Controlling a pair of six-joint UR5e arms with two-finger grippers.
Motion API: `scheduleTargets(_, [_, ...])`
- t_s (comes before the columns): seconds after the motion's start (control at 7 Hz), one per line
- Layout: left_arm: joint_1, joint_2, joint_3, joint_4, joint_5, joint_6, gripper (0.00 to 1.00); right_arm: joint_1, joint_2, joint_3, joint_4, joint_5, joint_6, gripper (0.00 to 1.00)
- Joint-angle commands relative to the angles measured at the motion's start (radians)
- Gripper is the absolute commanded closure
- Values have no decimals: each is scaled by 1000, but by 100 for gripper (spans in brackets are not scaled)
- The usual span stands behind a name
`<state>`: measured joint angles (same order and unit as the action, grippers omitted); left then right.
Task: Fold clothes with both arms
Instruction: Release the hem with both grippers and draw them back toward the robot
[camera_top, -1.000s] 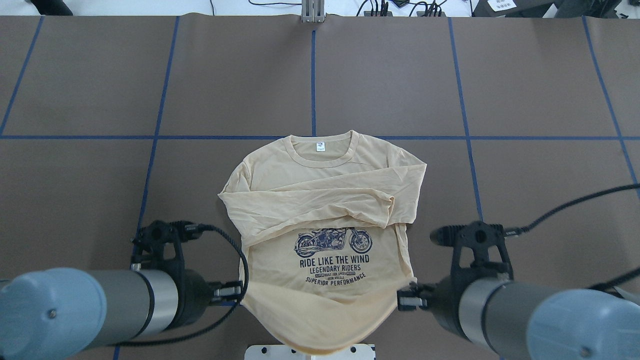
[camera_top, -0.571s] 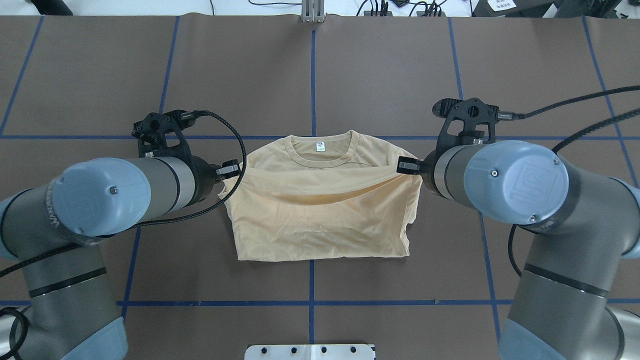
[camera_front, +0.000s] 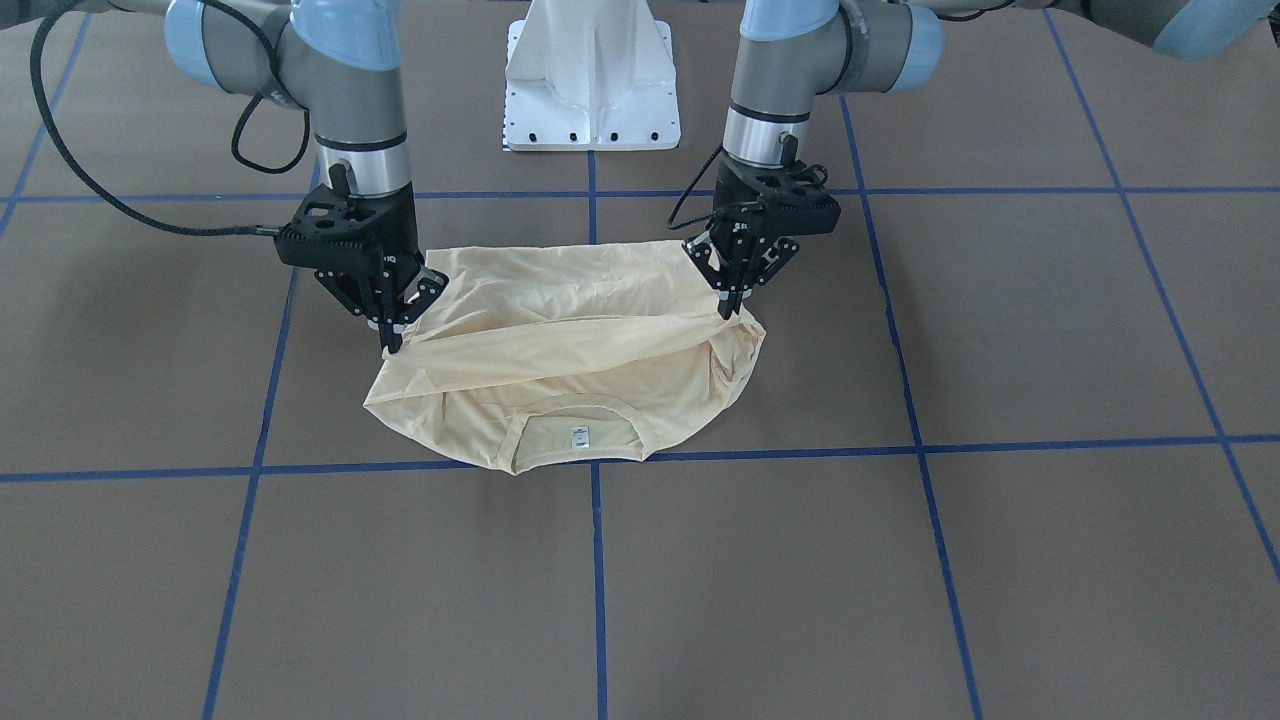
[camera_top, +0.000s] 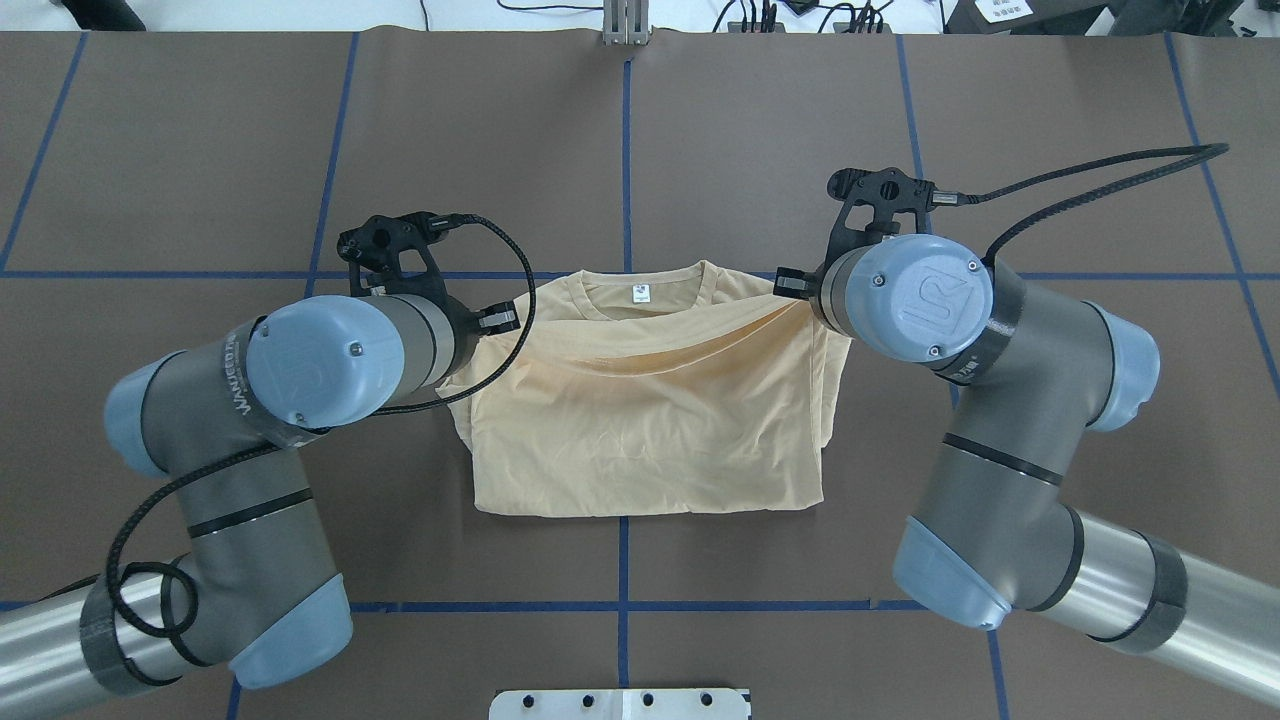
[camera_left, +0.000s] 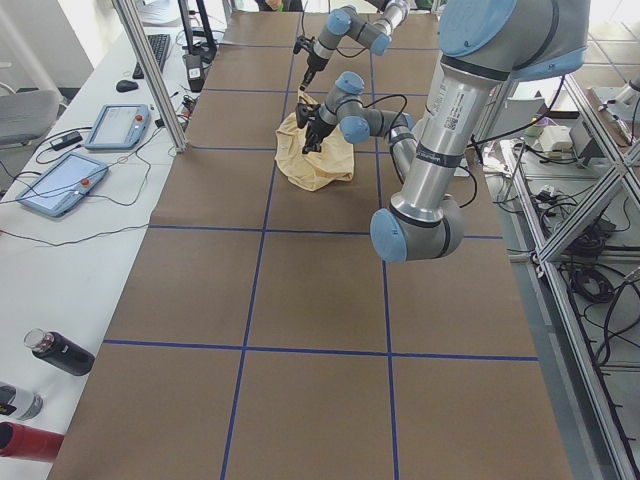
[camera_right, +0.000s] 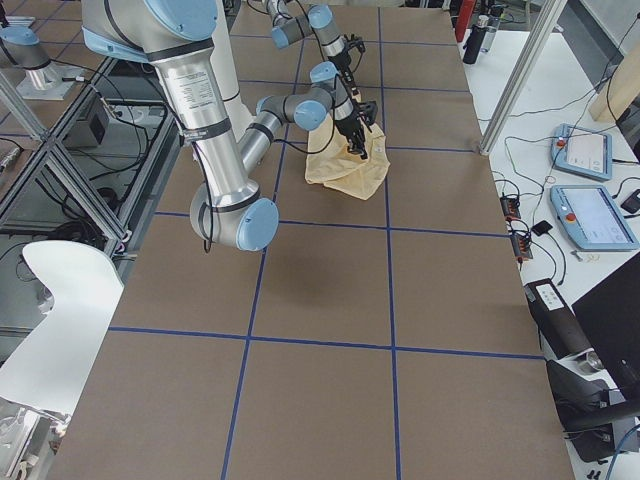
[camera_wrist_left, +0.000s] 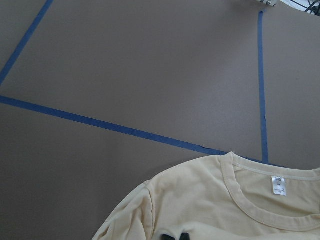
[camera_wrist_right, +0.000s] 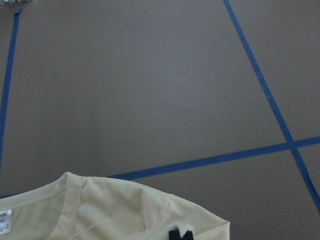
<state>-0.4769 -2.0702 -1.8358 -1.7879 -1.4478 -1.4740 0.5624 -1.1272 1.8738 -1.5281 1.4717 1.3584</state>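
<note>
The cream-yellow T-shirt (camera_top: 640, 440) lies on the brown table, folded in half with its hem edge carried over toward the collar (camera_top: 640, 300). The print is hidden under the fold. My left gripper (camera_top: 503, 320) is shut on the hem's left corner beside the shoulder. My right gripper (camera_top: 788, 285) is shut on the hem's right corner. In the front-facing view the left gripper (camera_front: 733, 308) and right gripper (camera_front: 393, 338) hold the hem edge stretched a little above the shirt (camera_front: 560, 390). The white neck tag (camera_front: 578, 435) shows. The wrist views show the collar (camera_wrist_left: 260, 200) and shoulder (camera_wrist_right: 125, 210).
Blue tape lines (camera_top: 626, 150) divide the brown table into squares. The white pedestal base (camera_front: 592, 75) stands at the robot's edge. Tablets (camera_left: 60, 180) and bottles (camera_left: 60, 352) lie on the side bench beyond the table.
Both grippers have carried the hem from the robot's edge up and over toward the collar, covering the motorcycle print. Since the last earlier frame they moved a little farther toward the collar.
</note>
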Motion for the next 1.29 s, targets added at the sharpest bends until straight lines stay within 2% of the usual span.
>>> scheduleTargets(0.0, [0, -48, 174, -117, 29, 29, 100, 20, 29, -108, 52, -1, -22, 100])
scheduleTargets(0.14, [0, -48, 191, -136, 29, 31, 100, 28, 53, -152, 52, -1, -22, 100])
scheduleTargets(0.43, [-34, -50, 187, -154, 26, 113, 100, 59, 64, -166, 51, 1, -61, 100])
scheduleTargets(0.57, [-51, -50, 188, -162, 24, 116, 100, 59, 73, -182, 60, 1, -59, 68])
scheduleTargets(0.71, [-64, -50, 188, -162, 21, 127, 58, 57, 95, -229, 74, -1, -61, 1])
scheduleTargets(0.86, [-68, -44, 185, -201, 20, 179, 1, 63, 107, -249, 85, 2, -61, 0])
scheduleTargets(1.0, [-75, -39, 167, -221, -6, 185, 0, 82, 124, -242, 86, 27, -109, 0])
scheduleTargets(1.14, [-103, -33, 121, -217, -134, 223, 0, 112, 124, -230, 89, 123, -169, 0])
